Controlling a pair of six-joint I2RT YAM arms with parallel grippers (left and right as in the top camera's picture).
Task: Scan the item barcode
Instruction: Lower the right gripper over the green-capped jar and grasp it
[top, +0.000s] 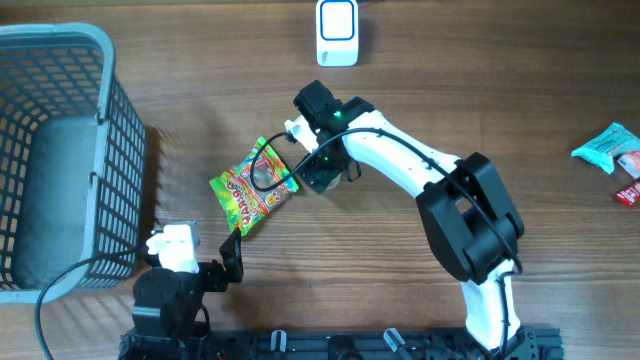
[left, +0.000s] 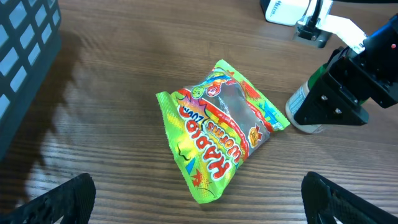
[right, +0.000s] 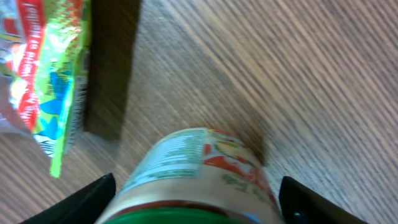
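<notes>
A small jar (right: 193, 162) with a green lid and a printed label stands upright on the wooden table. My right gripper (right: 198, 186) reaches down over it, one finger on each side, with a narrow gap still showing at the right finger; in the overhead view the right gripper (top: 322, 170) hides most of the jar. The jar (left: 303, 102) shows partly under the black gripper in the left wrist view. The white scanner (top: 337, 32) sits at the far edge. My left gripper (left: 198, 186) is open and empty near the front edge, aimed at the candy bag.
A green bag of gummy worms (top: 255, 187) lies flat just left of the jar. A grey plastic basket (top: 110, 60) fills the left side. A teal packet (top: 612, 148) and a red packet (top: 628, 193) lie at the far right.
</notes>
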